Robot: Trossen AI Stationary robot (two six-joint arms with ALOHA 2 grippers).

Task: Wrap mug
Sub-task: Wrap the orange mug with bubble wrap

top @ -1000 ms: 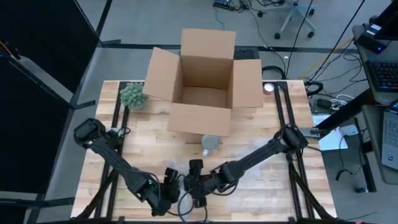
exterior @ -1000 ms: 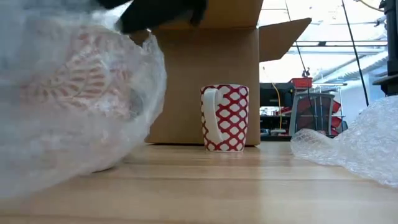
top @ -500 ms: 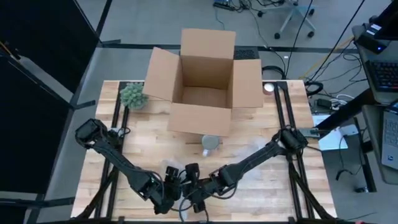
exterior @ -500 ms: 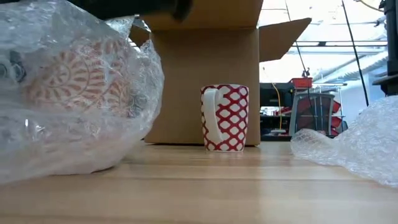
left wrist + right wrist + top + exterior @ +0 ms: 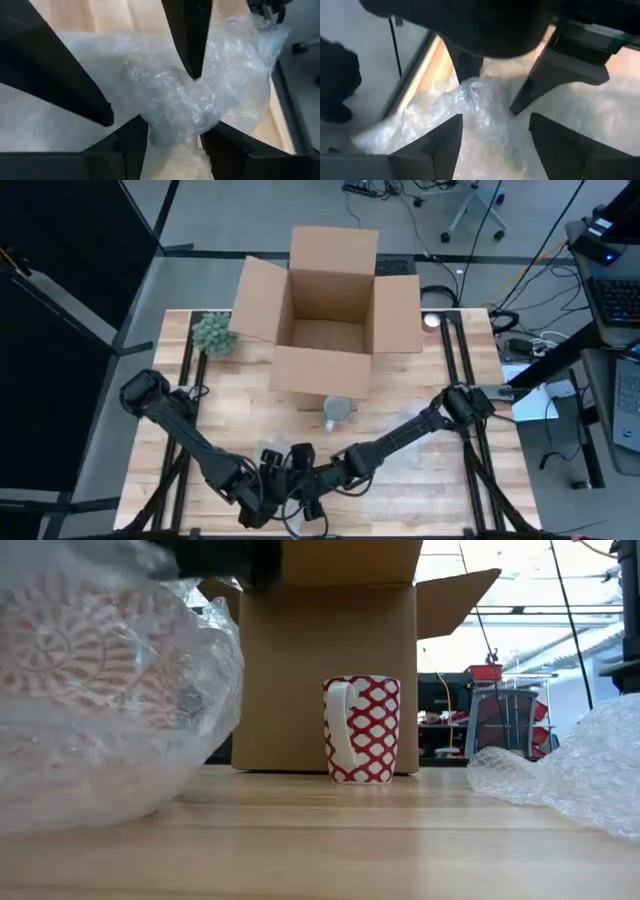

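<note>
Both arms reach to the front edge of the wooden table [image 5: 240, 425], near its middle, where the two grippers meet over one bundle. The bundle is a mug with a red and white swirl pattern [image 5: 75, 650], already covered in clear bubble wrap [image 5: 120, 740]; in the low view it fills the left part of the picture and rests on the table. The left gripper [image 5: 268, 480] comes from the left side, and in the left wrist view its two dark fingers [image 5: 130, 145] stand on both sides of a bunched fold of the wrap [image 5: 175, 107], so it is closed on the wrap. The right gripper [image 5: 308, 485] comes from the right side and is just beside the left one; in the right wrist view its fingers [image 5: 442, 145] are apart with crumpled wrap between them, but I cannot tell if they pinch it or only stand around it. A second mug with a red and white lattice pattern [image 5: 361, 729] stands upright and unwrapped near the middle of the table, just in front of the open cardboard box [image 5: 325, 315], which sits at the back edge. Another loose sheet of bubble wrap [image 5: 570, 775] lies toward the right side of the table. A small green plant [image 5: 214, 334] stands at the back left corner.
</note>
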